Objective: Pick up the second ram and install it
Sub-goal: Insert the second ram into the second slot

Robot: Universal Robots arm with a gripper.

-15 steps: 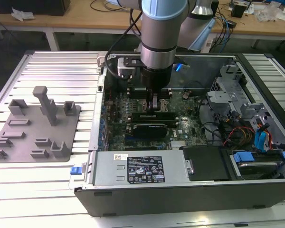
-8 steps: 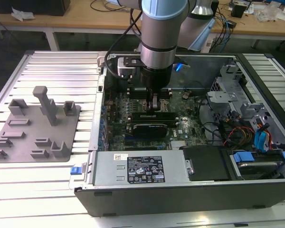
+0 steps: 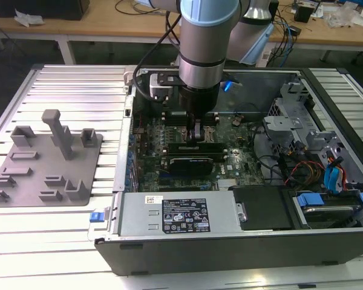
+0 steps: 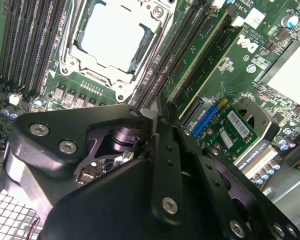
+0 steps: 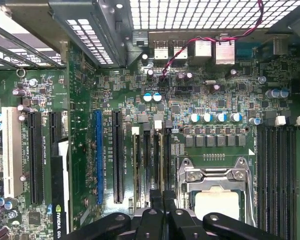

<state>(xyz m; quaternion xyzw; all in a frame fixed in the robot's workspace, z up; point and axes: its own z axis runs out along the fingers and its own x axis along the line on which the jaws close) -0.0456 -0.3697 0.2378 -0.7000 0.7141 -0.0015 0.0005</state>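
Hanging low inside the open computer case (image 3: 242, 244), the claw (image 4: 154, 120) was seen with its fingers (image 4: 170, 150) pressed together; nothing could be made out between them. Just beside the tips, and just beside the processor socket (image 4: 112, 37), the second ram (image 4: 205, 60) was seen standing on edge in a memory slot, apart from the claw as far as could be judged. Whether its end latches were closed could not be told. Farther from the socket, beyond the case wall, the grey fixture (image 3: 45, 163) on the bench (image 3: 78, 84) was seen to carry no green strip. From this it was judged that the pick-up was done and the strip placed in its slot, with at most the final seating left to be confirmed.
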